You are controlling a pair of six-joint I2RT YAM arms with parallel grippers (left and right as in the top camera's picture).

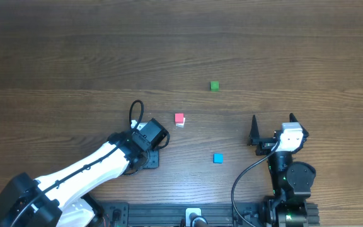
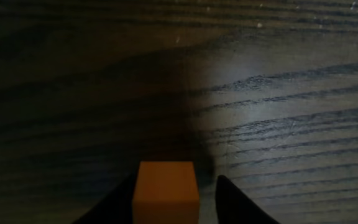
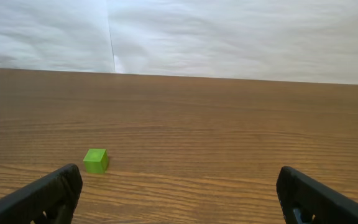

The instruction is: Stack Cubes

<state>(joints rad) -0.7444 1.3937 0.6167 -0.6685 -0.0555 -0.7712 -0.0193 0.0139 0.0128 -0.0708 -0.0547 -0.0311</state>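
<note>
Orange cube is seen between the fingers of the left gripper, close against one finger with a gap left to the other, so the jaws are closing around it on the wooden table. The right gripper is spread wide, nothing held; a green cube is found ahead of it, toward its left finger. A pink cube lies just beyond the left gripper, a blue cube between the two grippers.

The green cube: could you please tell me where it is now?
In the top view the green cube lies alone, right of centre, farther up than the pink cube and blue cube.
</note>
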